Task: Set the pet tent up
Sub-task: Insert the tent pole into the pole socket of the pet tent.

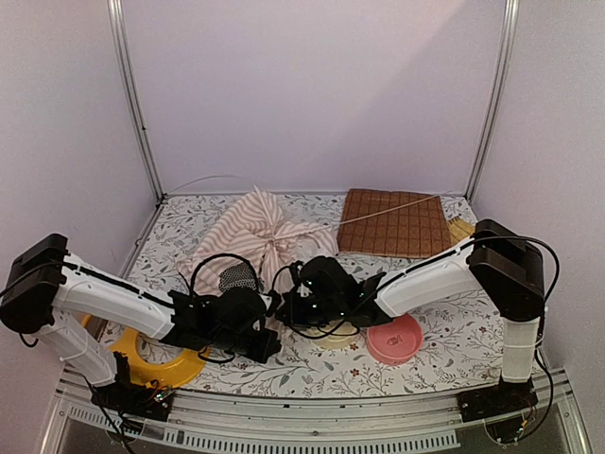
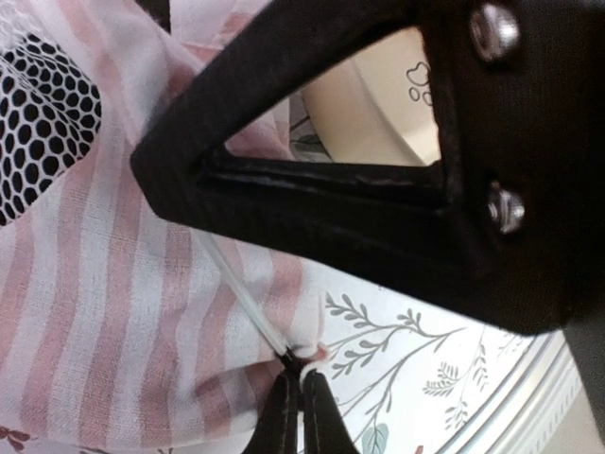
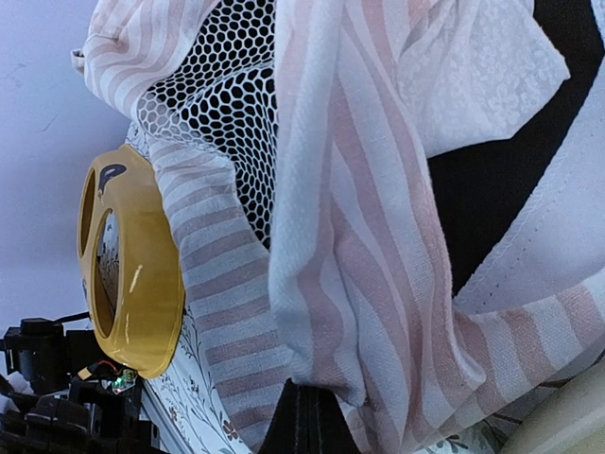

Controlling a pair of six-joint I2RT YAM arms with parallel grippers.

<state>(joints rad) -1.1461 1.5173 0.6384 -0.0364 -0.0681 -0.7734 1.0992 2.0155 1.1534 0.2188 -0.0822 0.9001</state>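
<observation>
The pet tent (image 1: 260, 232) lies crumpled on the floral table, pink-and-white striped with a white mesh panel (image 1: 238, 277). One thin clear pole (image 1: 378, 215) sticks out to the right over the mat. My left gripper (image 2: 302, 380) is shut on the end of a clear pole (image 2: 241, 293) at a corner of the striped fabric (image 2: 104, 312). In the top view the left gripper (image 1: 272, 333) sits at the tent's near edge. My right gripper (image 3: 312, 402) is shut on a fold of the tent cloth (image 3: 378, 265), which drapes over its tips. Seen from above, the right gripper (image 1: 295, 301) meets the left one.
A brown quilted mat (image 1: 395, 222) lies at the back right. A pink bowl (image 1: 395, 339) and a cream bowl (image 1: 336, 339) sit under the right arm. A yellow bowl (image 1: 156, 364) rests near the left arm's base. White walls and metal posts enclose the table.
</observation>
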